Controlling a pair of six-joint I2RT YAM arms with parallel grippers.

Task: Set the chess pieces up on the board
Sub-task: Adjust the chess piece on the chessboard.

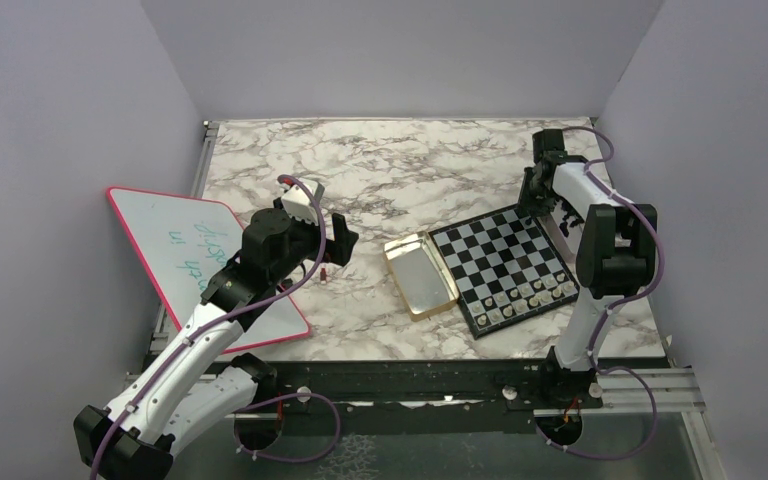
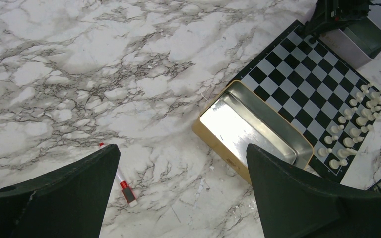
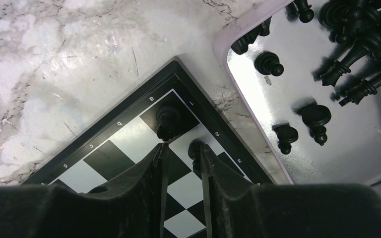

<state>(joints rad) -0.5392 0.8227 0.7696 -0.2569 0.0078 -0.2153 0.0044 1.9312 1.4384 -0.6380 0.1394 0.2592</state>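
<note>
At the board's [image 1: 503, 262] corner nearest the table's far right corner, the right gripper [image 3: 182, 148], fingers narrowly parted, hangs with a black piece [image 3: 196, 148] at its tips, possibly gripped, just beside the corner-square piece [image 3: 168, 121].

Marble-look table [image 1: 410, 170]: pink-rimmed whiteboard [image 1: 175, 250] at 9 o'clock, its left edge past the table's side rail. Small red obj [image 2: 126, 191] lies alone btwn whiteboard & ctr. Open gold tin [image 1: 420, 275] sits near ctr, w/ the board [image 1: 500, 250] at its 3 o'clock, edges touching. Pale tray [image 3: 258, 99] sits just off the board's far corner, approx 2 o'clock on the table.
</note>
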